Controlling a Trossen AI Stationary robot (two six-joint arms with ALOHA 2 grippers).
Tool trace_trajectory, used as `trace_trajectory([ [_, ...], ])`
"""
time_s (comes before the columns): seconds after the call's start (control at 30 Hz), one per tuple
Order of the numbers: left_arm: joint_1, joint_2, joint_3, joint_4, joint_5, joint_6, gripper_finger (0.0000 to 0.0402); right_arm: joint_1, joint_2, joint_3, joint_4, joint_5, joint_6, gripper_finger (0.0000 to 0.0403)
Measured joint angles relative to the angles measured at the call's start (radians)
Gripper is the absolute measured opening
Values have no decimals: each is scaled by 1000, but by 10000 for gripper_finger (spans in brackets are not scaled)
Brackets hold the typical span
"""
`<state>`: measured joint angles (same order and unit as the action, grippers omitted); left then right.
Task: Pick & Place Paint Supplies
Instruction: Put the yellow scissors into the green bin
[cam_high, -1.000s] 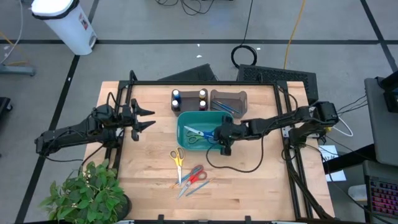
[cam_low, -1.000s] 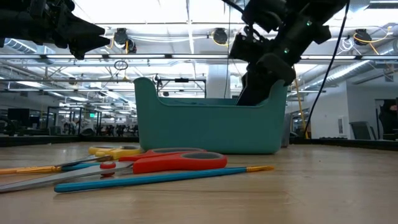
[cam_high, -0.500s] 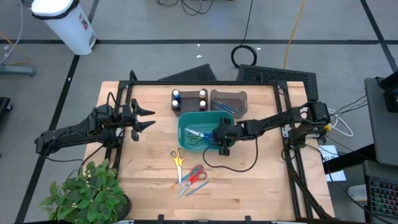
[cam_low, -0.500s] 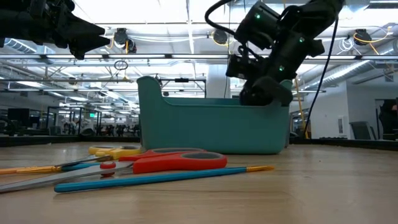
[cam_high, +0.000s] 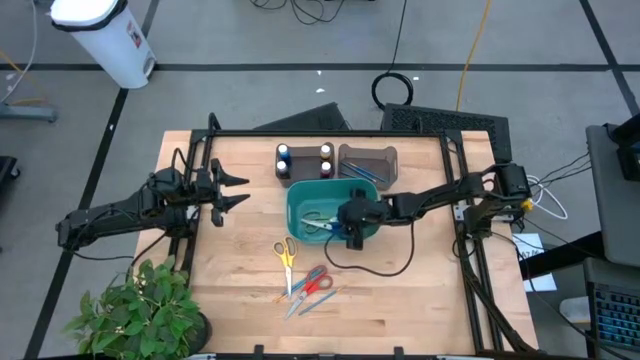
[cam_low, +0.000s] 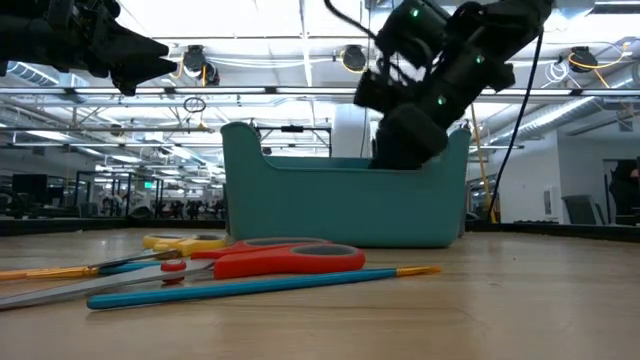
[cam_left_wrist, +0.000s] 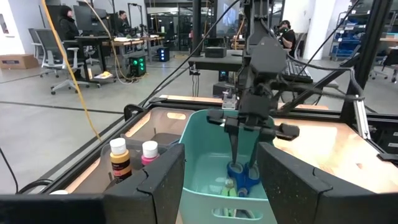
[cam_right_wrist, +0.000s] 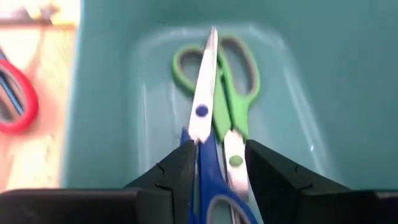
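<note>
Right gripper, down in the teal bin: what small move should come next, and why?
Probably finish opening and lift straight up. The right gripper sits low in the teal bin, its fingers parted around the blue-handled scissors, which lie on the green-handled scissors, so the drop looks done.

- In the low view, the tall wall of the teal plastic bin (cam_low: 340, 205) hides everything lying inside it, and the right hand (cam_low: 400, 160) dips behind its rim.
- In the right wrist view, the blue-handled scissors (cam_right_wrist: 208, 165) run off the picture's edge, so their handles are only partly seen.
- From above, the thin paintbrushes (cam_high: 305, 297) beside the red-handled scissors (cam_high: 314, 283) on the wooden tabletop (cam_high: 400, 300) are too small to count.
</note>
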<state>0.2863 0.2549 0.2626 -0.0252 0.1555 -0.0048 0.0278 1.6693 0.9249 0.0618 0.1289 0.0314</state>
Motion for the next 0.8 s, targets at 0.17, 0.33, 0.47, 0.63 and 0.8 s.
trace_trajectory([
  [0.17,0,0,0,0,0,0,207,18,-94,0,29,0,9,146],
  [0.33,0,0,0,0,0,0,207,73,-243,0,6,-2,130,150],
  [0.47,0,0,0,0,0,0,207,158,-341,-8,21,-2,161,142],
  [0.63,0,0,0,0,0,0,207,292,-408,-84,165,-2,66,132],
  [0.8,0,0,0,2,0,0,207,390,-443,-203,405,-1,-41,126],
])
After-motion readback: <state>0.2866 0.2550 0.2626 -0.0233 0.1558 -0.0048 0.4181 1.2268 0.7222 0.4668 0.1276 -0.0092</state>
